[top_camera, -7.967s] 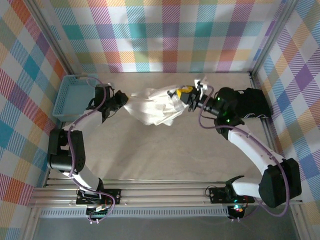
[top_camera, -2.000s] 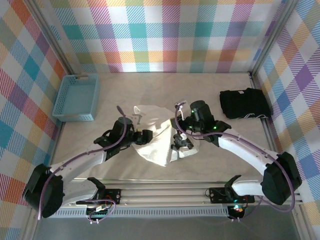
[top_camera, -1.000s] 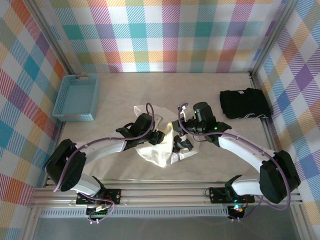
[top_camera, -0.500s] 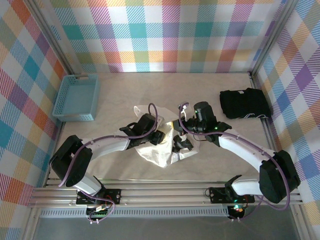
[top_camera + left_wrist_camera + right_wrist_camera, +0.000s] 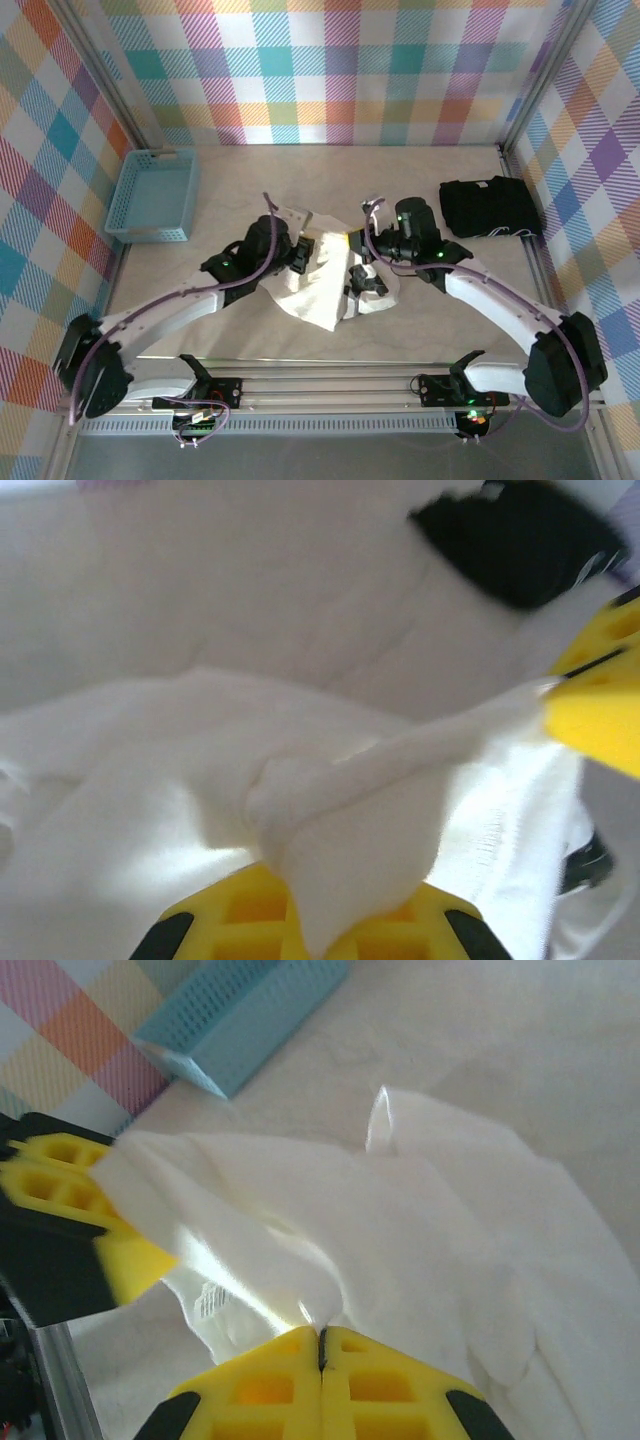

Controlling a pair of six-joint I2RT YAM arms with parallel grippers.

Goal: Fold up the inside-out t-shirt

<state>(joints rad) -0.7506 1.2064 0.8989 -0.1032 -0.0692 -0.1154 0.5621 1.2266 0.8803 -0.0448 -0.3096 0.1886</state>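
Overhead, shirt: the inside-out t-shirt (image 5: 315,290) lies crumpled mid-way across the table (image 5: 300,175) between both arms, well apart from the blue basket (image 5: 155,195) and the black folded garment (image 5: 488,208).
Left wrist, pincer: left gripper (image 5: 305,935) is clamped on a raised ridge of cloth.
Right wrist, pincer: right gripper (image 5: 322,1355) is closed, with a thin fold nipped between its tips.
Handling: light, limp, a little slick — likely to sag and slip, so better taken at a hem or seam.
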